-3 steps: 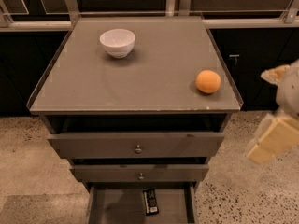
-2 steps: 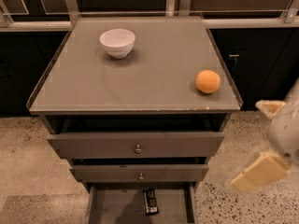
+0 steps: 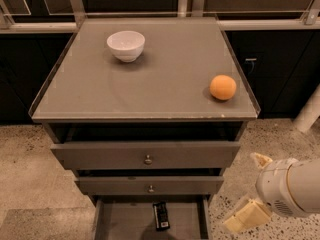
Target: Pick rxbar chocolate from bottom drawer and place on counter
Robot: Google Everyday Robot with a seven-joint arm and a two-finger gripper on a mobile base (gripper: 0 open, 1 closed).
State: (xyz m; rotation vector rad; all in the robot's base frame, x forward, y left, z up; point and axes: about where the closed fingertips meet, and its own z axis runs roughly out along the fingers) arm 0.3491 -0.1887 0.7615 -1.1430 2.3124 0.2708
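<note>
My end effector [image 3: 249, 215] is low at the right, over the speckled floor [image 3: 30, 164], beside the open bottom drawer [image 3: 125, 219] and not touching it. Its fingers are fully open. The rxbar chocolate [image 3: 161, 215] lies flat near the middle of the drawer floor, untouched. On the worktop [image 3: 165, 84] a white bowl [image 3: 126, 45] sits rear left and an orange [image 3: 223, 87] near the right rim.

The bottom drawer [image 3: 125, 219] and lower-right hand's [image 3: 247, 199] arm [image 3: 300, 186] are cropped.
</note>
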